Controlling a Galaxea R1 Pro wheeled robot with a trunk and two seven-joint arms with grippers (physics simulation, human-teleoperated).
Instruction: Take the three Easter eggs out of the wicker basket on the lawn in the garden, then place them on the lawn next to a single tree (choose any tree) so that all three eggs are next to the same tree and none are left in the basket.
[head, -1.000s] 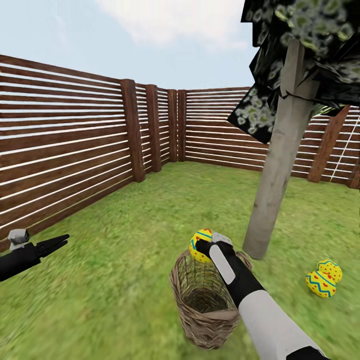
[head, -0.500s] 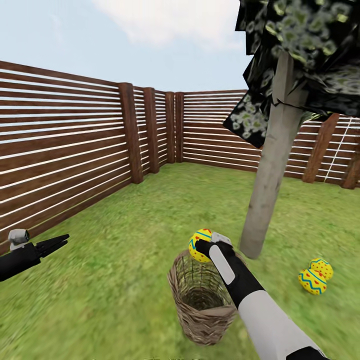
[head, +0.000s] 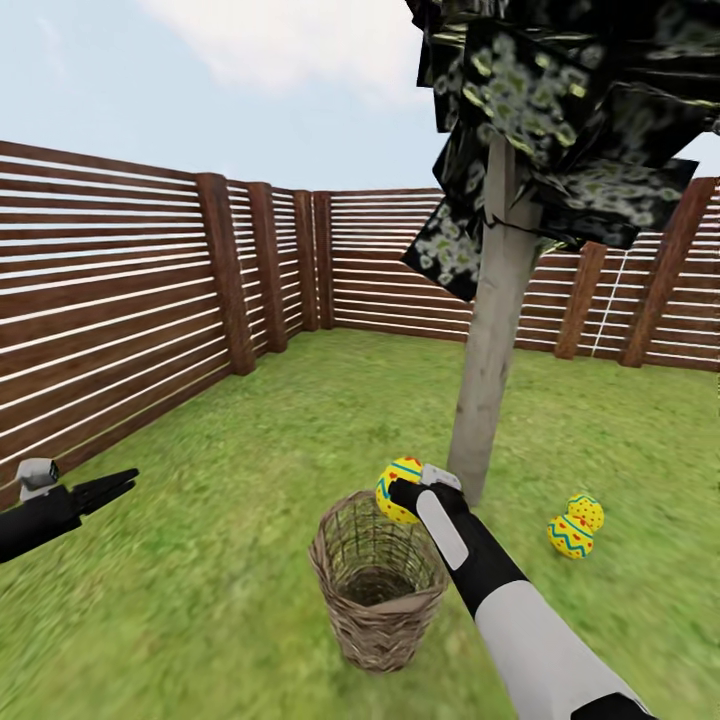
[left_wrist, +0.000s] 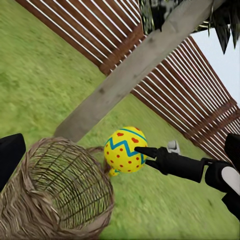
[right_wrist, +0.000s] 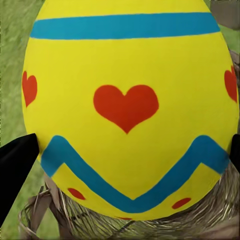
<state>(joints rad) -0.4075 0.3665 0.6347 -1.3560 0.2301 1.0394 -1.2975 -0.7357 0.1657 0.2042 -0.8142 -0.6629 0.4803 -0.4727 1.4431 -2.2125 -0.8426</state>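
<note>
Right gripper (head: 400, 494) gripping egg (head: 398, 487) above basket rim (head: 335, 520), lawn (head: 250, 440) open around

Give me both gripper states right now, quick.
Left gripper: open, holding nothing.
Right gripper: shut on an Easter egg, held above the wicker basket.

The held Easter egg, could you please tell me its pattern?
Yellow with blue bands, a zigzag and red hearts and dots; the right wrist view shows it best.
</note>
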